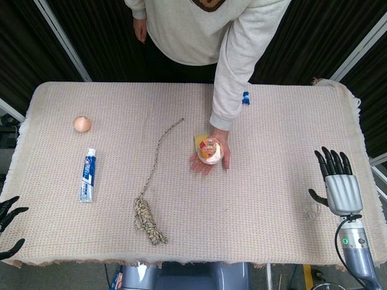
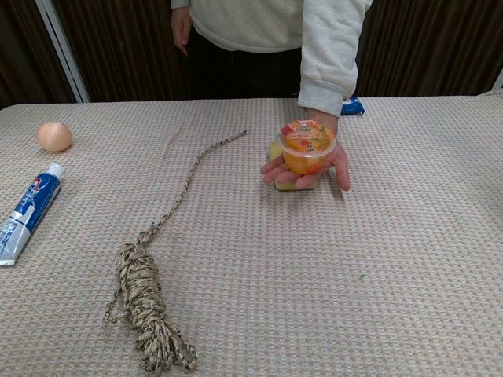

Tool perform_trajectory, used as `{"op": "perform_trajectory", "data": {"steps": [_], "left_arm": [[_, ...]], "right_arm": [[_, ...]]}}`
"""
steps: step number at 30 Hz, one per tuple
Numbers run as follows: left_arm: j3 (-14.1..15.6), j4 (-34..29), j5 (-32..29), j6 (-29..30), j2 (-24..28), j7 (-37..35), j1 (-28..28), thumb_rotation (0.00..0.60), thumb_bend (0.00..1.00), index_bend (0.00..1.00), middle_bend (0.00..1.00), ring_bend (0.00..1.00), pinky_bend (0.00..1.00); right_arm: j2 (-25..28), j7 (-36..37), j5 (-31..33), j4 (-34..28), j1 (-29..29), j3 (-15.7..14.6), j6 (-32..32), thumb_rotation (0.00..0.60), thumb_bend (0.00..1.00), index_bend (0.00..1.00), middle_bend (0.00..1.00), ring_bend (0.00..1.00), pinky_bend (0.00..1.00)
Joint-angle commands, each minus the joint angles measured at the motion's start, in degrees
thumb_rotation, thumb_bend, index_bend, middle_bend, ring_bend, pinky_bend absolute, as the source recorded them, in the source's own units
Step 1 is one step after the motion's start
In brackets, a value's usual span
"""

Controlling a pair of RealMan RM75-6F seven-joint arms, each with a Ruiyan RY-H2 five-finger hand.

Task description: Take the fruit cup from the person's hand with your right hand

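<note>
A person's open palm (image 1: 204, 162) (image 2: 330, 166) is held above the table's middle, carrying a clear fruit cup (image 1: 210, 150) (image 2: 306, 146) with orange fruit and a printed lid. My right hand (image 1: 337, 179) is at the table's right side, fingers spread and holding nothing, well to the right of the cup. Only dark fingertips of my left hand (image 1: 9, 220) show at the lower left edge of the head view, apart and empty. Neither hand appears in the chest view.
A coiled rope (image 1: 150, 205) (image 2: 149, 294) trails across the cloth left of the cup. A toothpaste tube (image 1: 88, 175) (image 2: 27, 210) and a peach-coloured egg-like ball (image 1: 82, 124) (image 2: 53, 136) lie at left. A small blue packet (image 1: 245, 97) (image 2: 351, 106) sits behind the person's arm.
</note>
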Motion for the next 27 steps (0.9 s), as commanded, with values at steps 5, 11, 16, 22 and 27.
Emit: {"op": "perform_trajectory", "data": {"steps": [5,11,16,22,27], "left_arm": [[0.1,0.0,0.2,0.2,0.0,0.0,0.1,0.600,0.38,0.19,0.00,0.00,0.00],[0.1,0.2,0.1,0.3,-0.1,0.0,0.1,0.600,0.38,0.19,0.00,0.00,0.00],[0.0,0.2,-0.1,0.0,-0.1,0.0,-0.1,0.600,0.38,0.19,0.00,0.00,0.00],[0.0,0.0,-0.1,-0.2,0.0,0.1,-0.2,0.600,0.38,0.19,0.00,0.00,0.00],[0.0,-0.1,-0.2,-0.2,0.0,0.2,-0.2,0.599,0.37,0.19,0.00,0.00,0.00]], "right_arm": [[0.1,0.1,-0.1,-0.1,-0.1,0.0,0.2,0.600,0.10,0.00,0.00,0.00,0.00],[0.3,0.2,-0.3,-0.3,-0.1,0.1,0.4,0.600,0.10,0.00,0.00,0.00,0.00],[0.2,0.4,-0.3,-0.8,0.0,0.1,0.1,0.600,0.10,0.00,0.00,0.00,0.00],[1.4,0.5,-0.1,-3.7,0.8,0.8,-0.8,0.600,0.10,0.03,0.00,0.00,0.01],[4.0,-0.7,1.2,-10.8,3.9,2.8,-5.0,0.600,0.10,0.11,0.00,0.00,0.06]]}}
